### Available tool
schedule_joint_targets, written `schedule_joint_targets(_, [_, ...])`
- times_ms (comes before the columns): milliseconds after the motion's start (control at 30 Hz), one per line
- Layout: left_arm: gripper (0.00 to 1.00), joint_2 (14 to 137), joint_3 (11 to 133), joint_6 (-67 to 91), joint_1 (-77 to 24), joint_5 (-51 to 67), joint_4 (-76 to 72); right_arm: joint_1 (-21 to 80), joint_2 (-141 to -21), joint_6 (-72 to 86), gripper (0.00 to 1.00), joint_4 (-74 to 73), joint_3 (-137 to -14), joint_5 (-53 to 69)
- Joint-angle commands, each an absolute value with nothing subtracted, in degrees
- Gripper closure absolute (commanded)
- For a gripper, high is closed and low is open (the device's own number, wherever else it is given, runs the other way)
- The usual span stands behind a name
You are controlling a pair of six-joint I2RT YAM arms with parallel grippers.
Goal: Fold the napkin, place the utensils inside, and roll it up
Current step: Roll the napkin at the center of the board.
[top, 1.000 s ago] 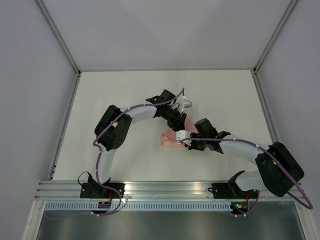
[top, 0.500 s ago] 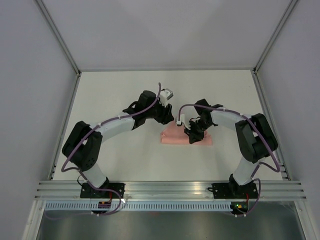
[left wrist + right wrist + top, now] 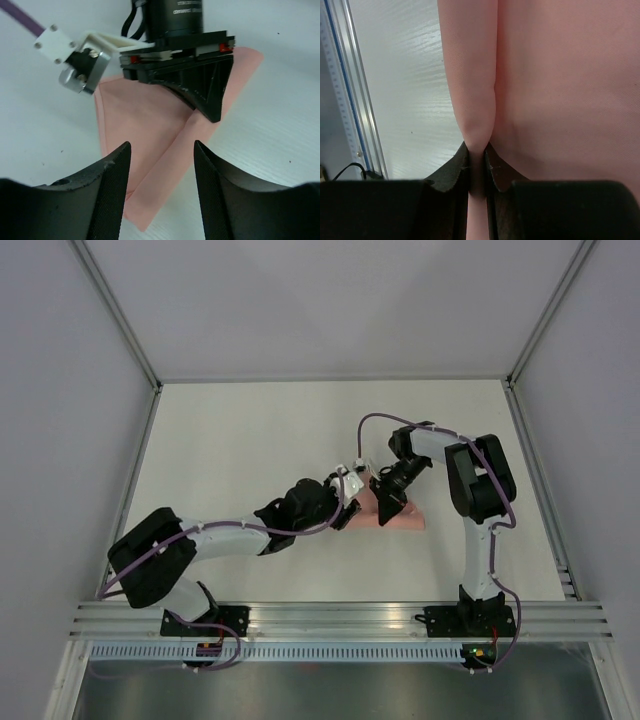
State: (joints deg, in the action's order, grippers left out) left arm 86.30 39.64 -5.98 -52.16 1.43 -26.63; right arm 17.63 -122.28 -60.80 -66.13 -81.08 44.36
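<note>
The pale pink napkin (image 3: 408, 517) lies folded on the white table, right of centre. My right gripper (image 3: 386, 508) is shut on a raised fold of it; the right wrist view shows both jaws pinching a ridge of pink sheet (image 3: 470, 100) at the gripper (image 3: 477, 150). My left gripper (image 3: 347, 514) is open and empty just left of the napkin, raised over the table. In the left wrist view its gripper (image 3: 160, 150) frames the napkin (image 3: 145, 125), with the right gripper (image 3: 210, 110) on the sheet beyond. No utensils are in view.
An aluminium rail (image 3: 340, 615) runs along the table's near edge and shows in the right wrist view (image 3: 340, 100). Grey walls enclose the white table (image 3: 240, 440) on the left, far and right sides.
My left arm has lifted its gripper a little at the napkin's left. My right gripper has barely moved and now pinches the napkin.
</note>
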Motion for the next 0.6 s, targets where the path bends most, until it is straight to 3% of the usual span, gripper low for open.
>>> schedule_joint_targets(0, [0.41, 89.5, 39.6, -15.8, -56.6, -3.9, -34.7, 17.2, -127.6, -66.0, 0.82, -66.8, -82.3, 41.5])
schedule_joint_targets(233, [0.37, 98.7, 45.3, -24.7, -62.7, -5.1, -32.8, 16.9, -129.6, -65.3, 0.82, -67.1, -83.7, 41.3])
schedule_joint_targets(333, [0.29, 101.6, 46.8, -26.4, -63.5, -5.3, -33.3, 17.0, -130.0, -65.2, 0.81, -67.2, -84.0, 41.3])
schedule_joint_targets(567, [0.29, 106.1, 49.3, -28.2, -63.5, -3.6, -31.2, 16.8, -130.3, -64.8, 0.80, -67.2, -84.2, 41.0])
